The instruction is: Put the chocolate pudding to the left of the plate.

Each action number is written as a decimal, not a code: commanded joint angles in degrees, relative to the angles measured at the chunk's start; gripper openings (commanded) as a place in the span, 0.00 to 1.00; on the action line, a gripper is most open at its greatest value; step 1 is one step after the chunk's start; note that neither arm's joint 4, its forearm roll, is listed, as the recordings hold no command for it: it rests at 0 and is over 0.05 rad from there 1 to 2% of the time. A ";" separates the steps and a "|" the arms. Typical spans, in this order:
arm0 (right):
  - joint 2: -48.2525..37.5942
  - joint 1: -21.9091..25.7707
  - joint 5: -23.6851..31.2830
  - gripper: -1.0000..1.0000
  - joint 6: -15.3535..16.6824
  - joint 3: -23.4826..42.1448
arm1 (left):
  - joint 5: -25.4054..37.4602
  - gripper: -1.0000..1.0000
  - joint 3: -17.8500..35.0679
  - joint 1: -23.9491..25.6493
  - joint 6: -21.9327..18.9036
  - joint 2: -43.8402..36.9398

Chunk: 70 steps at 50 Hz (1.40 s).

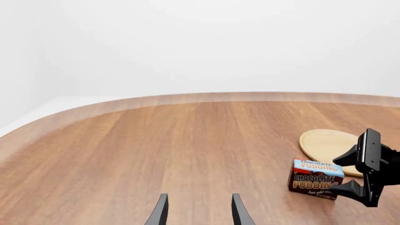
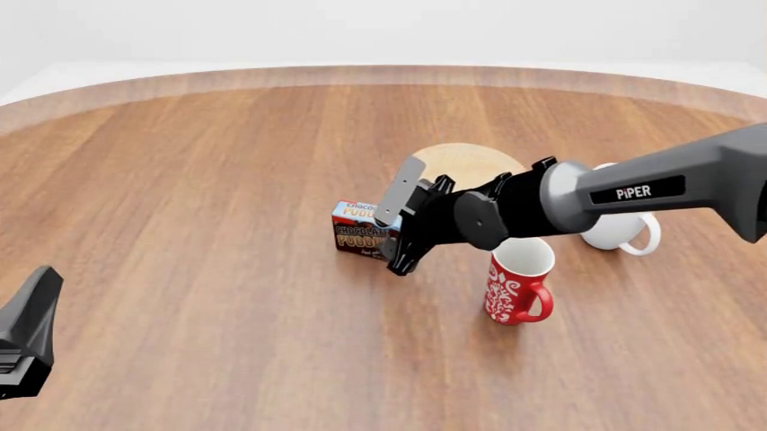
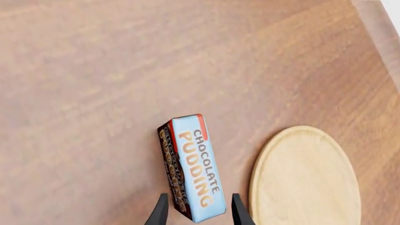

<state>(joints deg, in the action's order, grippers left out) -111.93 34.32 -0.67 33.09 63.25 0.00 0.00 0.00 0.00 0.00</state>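
Note:
The chocolate pudding [image 2: 357, 229] is a small brown and red carton with a light blue top. It stands on the table just left of the round light-wood plate [image 2: 468, 162]. My right gripper [image 2: 401, 223] is open, and its fingers straddle the carton's near end without closing on it. In the right wrist view the carton [image 3: 190, 164] runs between the fingertips [image 3: 161, 210], with the plate [image 3: 306, 178] beside it. My left gripper [image 1: 198, 211] is open and empty, far off at the table's near left. From there I see the carton [image 1: 315, 179], the plate [image 1: 322, 143] and the right gripper [image 1: 347, 173].
A red mug with a white pattern [image 2: 518, 283] stands just under the right arm. A white mug [image 2: 617, 229] stands behind the arm, to the right of the plate. The left arm's tip [image 2: 30, 328] shows at the lower left. The table's curved edge [image 2: 383, 76] runs along the back.

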 commanded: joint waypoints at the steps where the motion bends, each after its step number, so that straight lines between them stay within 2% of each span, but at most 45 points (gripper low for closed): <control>1: -1.23 0.01 -0.14 1.00 -0.43 0.62 | 0.00 1.00 0.00 0.00 0.00 0.00; 14: -1.73 -0.08 -0.49 1.00 -0.56 0.32 | 0.00 1.00 0.00 0.00 0.00 0.00; 15: -1.55 0.10 -0.78 0.00 -0.47 0.07 | 0.00 1.00 0.00 0.00 0.00 0.00; 20: -1.02 1.07 -1.19 0.00 -0.83 -0.88 | 0.00 1.00 0.00 0.00 0.00 0.00; 22: -0.67 1.36 -1.15 0.00 -1.43 -1.07 | 0.00 1.00 0.00 0.00 0.00 0.00; 23: -0.24 1.92 -0.52 0.00 -3.43 -0.91 | 0.00 1.00 0.00 0.00 0.00 0.00; 33: 2.96 3.77 -1.51 0.00 -4.84 -4.18 | 0.00 1.00 0.00 0.00 0.00 0.00; 38: 6.30 4.41 -1.39 0.00 -6.57 -5.35 | 0.00 1.00 0.00 0.00 0.00 0.00; 43: 11.02 4.83 3.84 0.00 -6.45 -4.33 | 0.00 1.00 0.00 0.00 0.00 0.00; 44: 14.29 3.47 11.63 0.00 -5.77 4.34 | 0.00 1.00 0.00 0.00 0.00 0.00; 62: 10.91 2.51 17.18 0.00 -4.69 14.70 | 0.00 1.00 0.00 0.00 0.00 0.00; 63: 10.31 2.52 17.65 0.00 -4.74 15.78 | 0.00 1.00 0.00 0.00 0.00 0.00; 64: 9.48 2.93 19.02 0.00 -6.31 17.99 | 0.00 1.00 0.00 0.00 0.00 0.00; 70: 5.40 2.74 22.47 0.00 -6.70 25.23 | 0.00 1.00 0.00 0.00 0.00 0.00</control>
<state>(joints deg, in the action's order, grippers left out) -102.57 37.24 16.64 28.15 78.79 0.00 0.00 0.00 0.00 0.00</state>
